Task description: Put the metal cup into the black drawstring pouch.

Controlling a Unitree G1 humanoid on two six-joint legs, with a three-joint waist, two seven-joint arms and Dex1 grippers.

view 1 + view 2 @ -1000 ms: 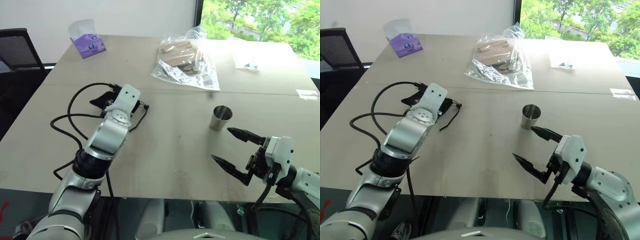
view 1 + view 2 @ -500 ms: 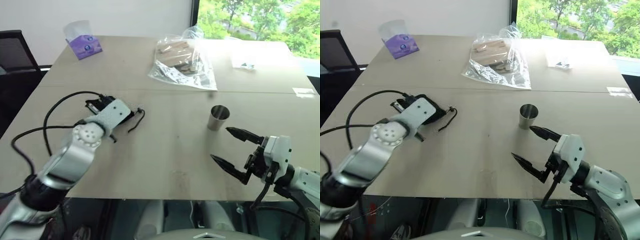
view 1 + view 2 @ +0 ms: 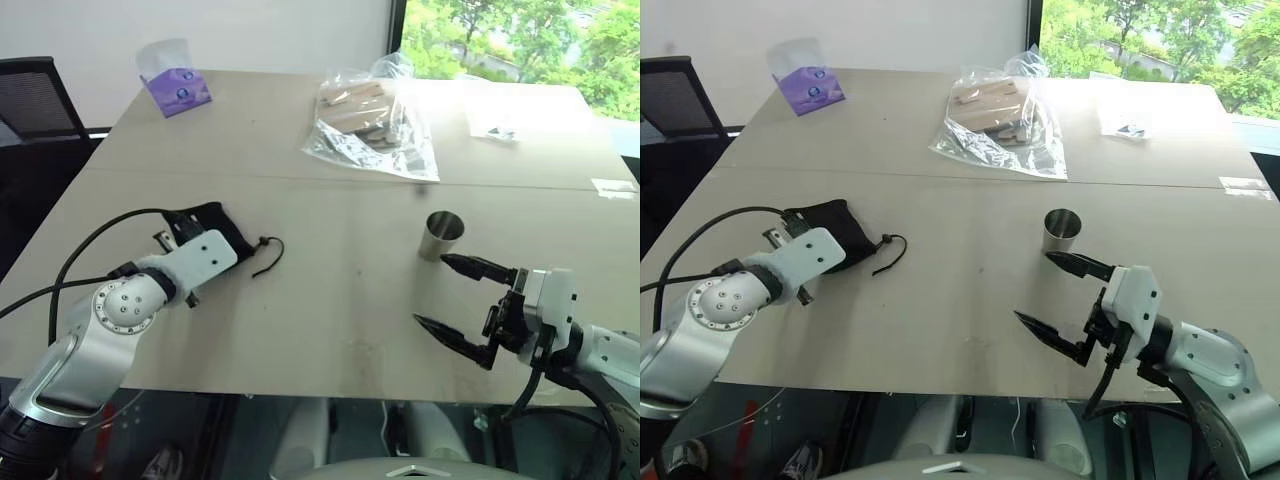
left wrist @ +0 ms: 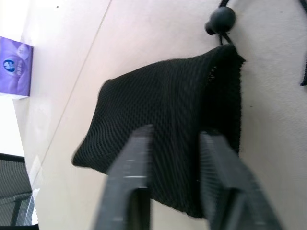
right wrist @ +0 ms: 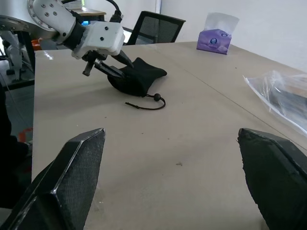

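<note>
Since the earlier frame the left gripper [image 4: 175, 158] had drawn back toward the table's [image 3: 330, 320] left edge, fingers parted astride the black drawstring pouch [image 3: 212, 222]. The right gripper [image 3: 462, 300] stayed wide open, empty, near the metal cup [image 3: 441, 235].

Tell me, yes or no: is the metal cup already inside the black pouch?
No: the metal cup stands upright on the table, well apart from the black pouch.
</note>
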